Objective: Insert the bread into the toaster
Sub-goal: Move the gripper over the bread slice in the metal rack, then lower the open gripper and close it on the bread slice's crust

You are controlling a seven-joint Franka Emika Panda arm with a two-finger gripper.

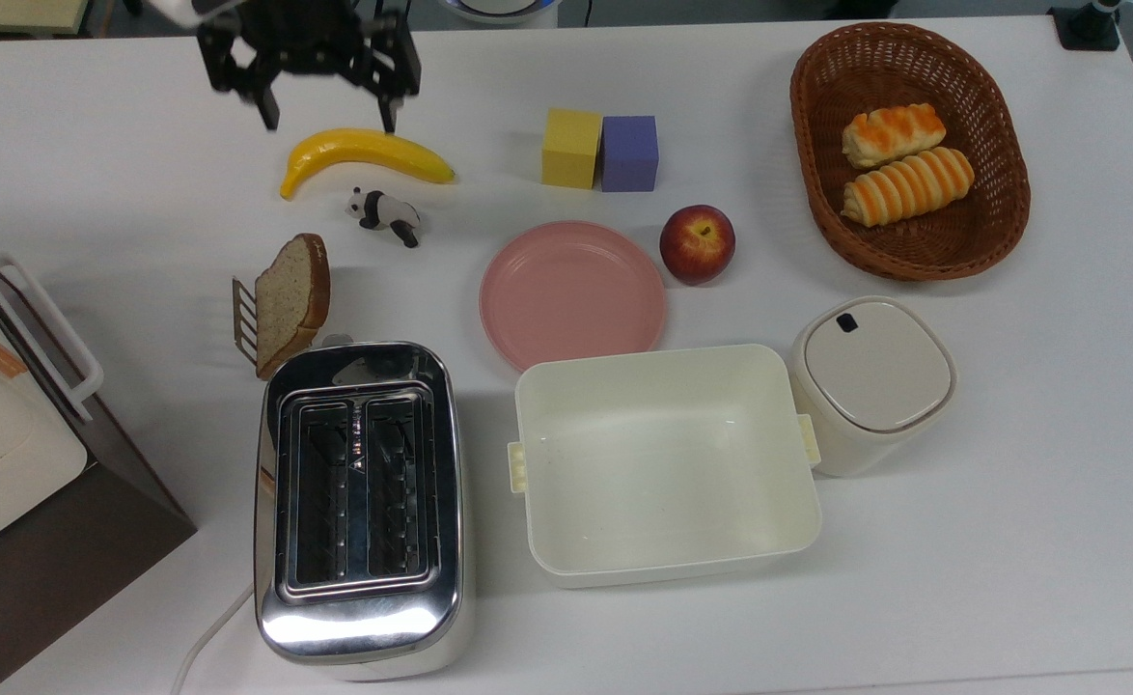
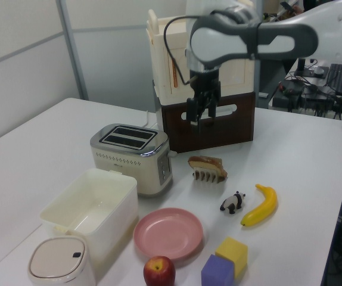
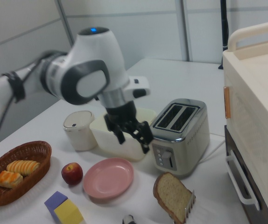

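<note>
The bread point(image 1: 291, 299) is a brown slice leaning tilted in a small wire rack point(image 1: 242, 314), just beyond the toaster's far end in the top view. The chrome two-slot toaster point(image 1: 359, 502) stands with both slots empty. My gripper point(image 1: 327, 118) hangs open above the table near the banana, toward the top view's upper edge from the bread, with nothing between its fingers. In the left view the gripper point(image 2: 199, 115) is well above the bread point(image 2: 207, 162) and right of the toaster point(image 2: 132, 156). In the right view the gripper point(image 3: 134, 143) appears against the cream tub, left of the toaster point(image 3: 178, 135) and higher than the bread point(image 3: 173, 196).
A banana point(image 1: 364, 154) and a toy panda point(image 1: 385, 214) lie between gripper and bread. A pink plate point(image 1: 572, 294), an apple point(image 1: 697, 243), two cubes point(image 1: 600, 150), a cream tub point(image 1: 663, 463), a lidded canister point(image 1: 870, 381) and a basket point(image 1: 817, 145) with rolls fill the top view's right. A cabinet point(image 1: 7, 463) stands at the top view's left.
</note>
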